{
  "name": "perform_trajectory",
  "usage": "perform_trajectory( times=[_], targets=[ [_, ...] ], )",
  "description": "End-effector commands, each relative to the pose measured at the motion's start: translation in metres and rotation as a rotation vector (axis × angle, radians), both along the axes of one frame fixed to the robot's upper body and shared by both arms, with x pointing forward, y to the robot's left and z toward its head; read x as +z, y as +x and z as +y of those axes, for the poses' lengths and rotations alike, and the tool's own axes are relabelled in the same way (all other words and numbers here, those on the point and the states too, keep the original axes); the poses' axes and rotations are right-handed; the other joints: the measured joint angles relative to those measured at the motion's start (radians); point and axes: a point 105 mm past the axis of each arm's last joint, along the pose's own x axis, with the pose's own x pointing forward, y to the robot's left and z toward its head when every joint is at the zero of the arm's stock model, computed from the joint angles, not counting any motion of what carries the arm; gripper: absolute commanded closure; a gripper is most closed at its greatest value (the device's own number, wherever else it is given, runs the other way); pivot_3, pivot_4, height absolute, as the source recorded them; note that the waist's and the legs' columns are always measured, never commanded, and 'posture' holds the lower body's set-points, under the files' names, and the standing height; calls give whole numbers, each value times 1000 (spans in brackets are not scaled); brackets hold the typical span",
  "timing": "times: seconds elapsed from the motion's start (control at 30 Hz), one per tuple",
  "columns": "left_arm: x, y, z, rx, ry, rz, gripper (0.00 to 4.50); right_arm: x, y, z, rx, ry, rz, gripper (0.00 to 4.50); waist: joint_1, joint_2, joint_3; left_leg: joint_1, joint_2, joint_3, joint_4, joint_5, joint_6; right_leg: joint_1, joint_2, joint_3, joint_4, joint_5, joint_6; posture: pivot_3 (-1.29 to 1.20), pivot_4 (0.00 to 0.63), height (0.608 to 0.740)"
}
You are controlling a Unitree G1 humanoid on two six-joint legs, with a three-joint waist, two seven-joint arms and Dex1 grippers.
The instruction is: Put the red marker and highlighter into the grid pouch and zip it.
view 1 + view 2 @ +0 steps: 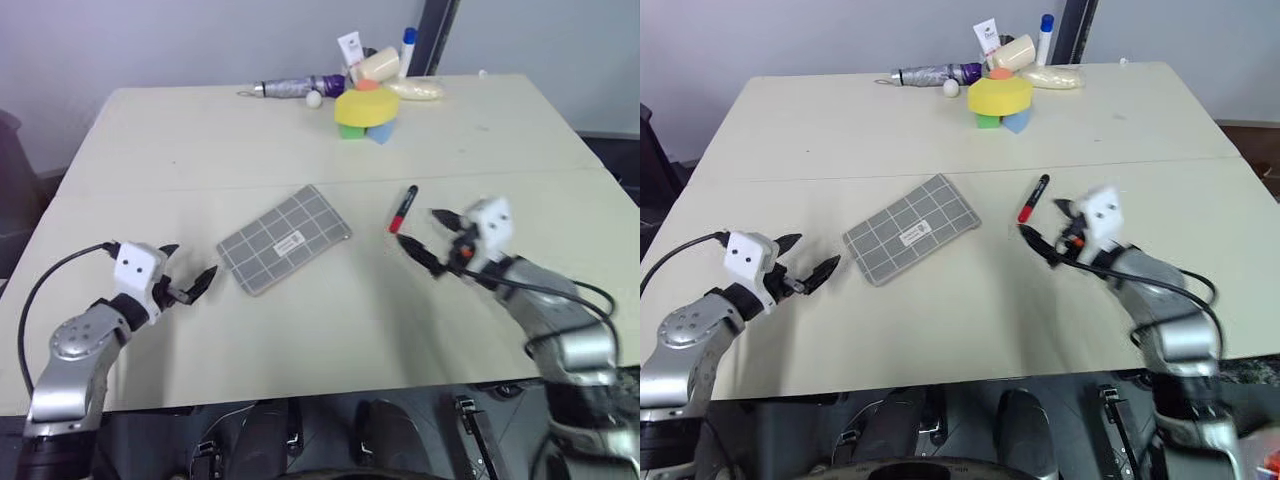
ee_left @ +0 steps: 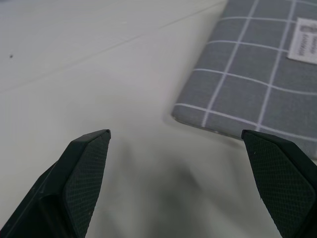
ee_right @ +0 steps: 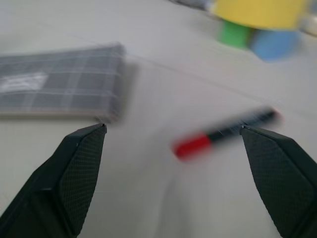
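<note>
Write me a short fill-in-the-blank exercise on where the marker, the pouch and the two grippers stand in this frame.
1. The red marker lies on the ____, not in any gripper.
2. The grid pouch lies flat between the left gripper and the ____ gripper.
3. Both grippers' fingers stand ____, holding nothing.
4. The gripper closest to the marker is the ____ one.

Missing words: table; right; open; right
</note>
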Motion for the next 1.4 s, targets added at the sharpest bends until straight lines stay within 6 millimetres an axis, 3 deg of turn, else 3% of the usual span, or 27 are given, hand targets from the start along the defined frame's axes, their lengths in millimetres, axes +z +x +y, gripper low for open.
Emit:
perform_trajectory(
  times=[0.03,0.2,0.47,0.63,1.0,1.4],
  targets=[
    [12,-5,-3,-51,107,-67,0,0,11,19,31,-38,0,1900,1,0,0,0,0,0,0,0,0,0,0,0,0,0,0,0,150,740],
    [2,-12,-6,-168,275,-59,0,0,52,52,-15,-80,4,4471,-8,1,0,-2,0,1,0,0,0,-2,0,0,0,1,-1,0,150,740],
    [-12,-6,-16,-337,465,-72,0,-15,95,81,-101,-173,14,4471,-23,1,0,-2,0,9,-6,7,-5,-3,2,-2,3,3,3,0,150,740],
    [-23,-2,-24,-440,558,-89,0,-29,107,94,-93,-234,47,4471,-24,1,0,4,3,20,-11,8,-6,-4,2,-1,4,3,4,0,150,740],
    [-32,-2,-42,-582,566,-116,0,-40,97,126,86,-250,85,4471,-27,1,0,7,4,22,-12,8,-6,-3,2,0,4,3,4,0,150,740],
    [-29,2,-52,-596,506,-136,0,-46,83,140,179,-263,91,4471,-28,1,-1,7,4,23,-12,8,-6,-3,3,0,4,3,4,0,150,740]
  ],
)
